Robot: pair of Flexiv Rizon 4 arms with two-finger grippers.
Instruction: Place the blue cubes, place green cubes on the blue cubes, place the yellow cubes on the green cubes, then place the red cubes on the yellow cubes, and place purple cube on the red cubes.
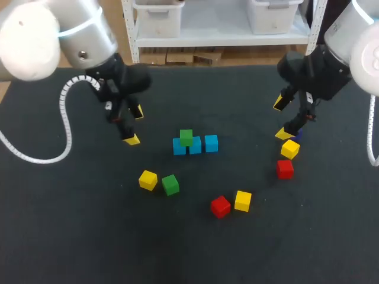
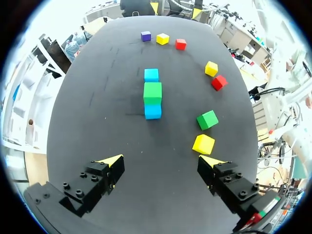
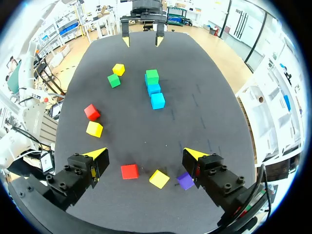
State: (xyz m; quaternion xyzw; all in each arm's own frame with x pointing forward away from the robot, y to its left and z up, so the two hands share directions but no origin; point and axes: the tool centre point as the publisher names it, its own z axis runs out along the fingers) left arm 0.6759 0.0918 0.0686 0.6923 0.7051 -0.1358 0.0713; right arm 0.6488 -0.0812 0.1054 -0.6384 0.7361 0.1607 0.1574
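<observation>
Three blue cubes (image 1: 211,143) stand in a row mid-table, and a green cube (image 1: 186,137) sits on top toward the row's left end. A loose green cube (image 1: 170,184) and a yellow cube (image 1: 148,180) lie nearer the front left. A red cube (image 1: 220,206) and a yellow cube (image 1: 243,200) lie front centre. At the right are a red cube (image 1: 285,168), a yellow cube (image 1: 290,149) and a purple cube (image 3: 185,181), which lies beside one finger of my open right gripper (image 1: 282,118). My left gripper (image 1: 134,125) hangs open left of the row, holding nothing.
The black table mat (image 1: 71,236) spreads wide around the cubes. In the left wrist view the blue row (image 2: 152,111) lies straight ahead of that gripper (image 2: 162,161), with the loose yellow cube (image 2: 203,144) close to one finger.
</observation>
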